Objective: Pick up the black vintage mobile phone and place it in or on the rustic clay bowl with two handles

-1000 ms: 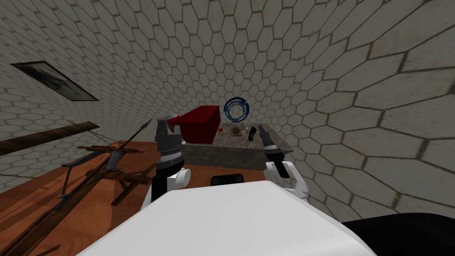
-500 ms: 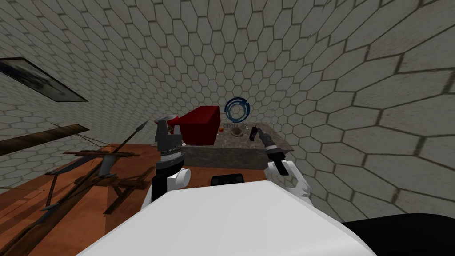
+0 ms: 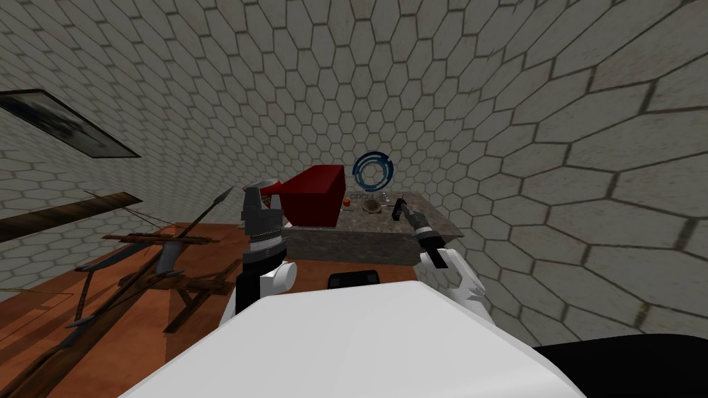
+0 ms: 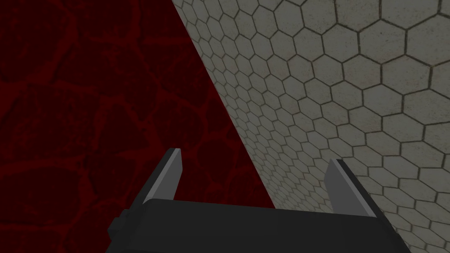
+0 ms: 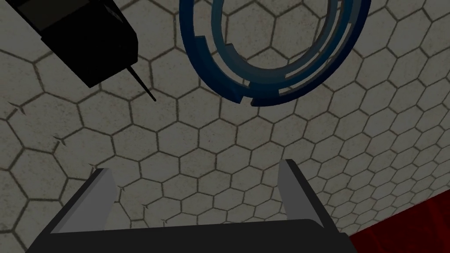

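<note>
The black phone sits on the grey counter, a little to the right of the blue ring and nearer to me than it. A thin aerial sticks out of the phone's end. The ring stands at the back of the counter, against the tiled wall. Whether the phone lies flat or leans I cannot tell.

The brown bowl is just in front of the ring, near the phone but apart from it. A small orange thing lies to the ring's left, and beyond it on that side is a big dark red box.

The right gripper is stretched out over the counter on the ring's right. Its fingers are spread wide with nothing between them. The phone is off to one side, past one fingertip, not inside the gap.

The left gripper is raised well to the ring's left, by the red box. Its fingers are also wide apart and it holds nothing.
</note>
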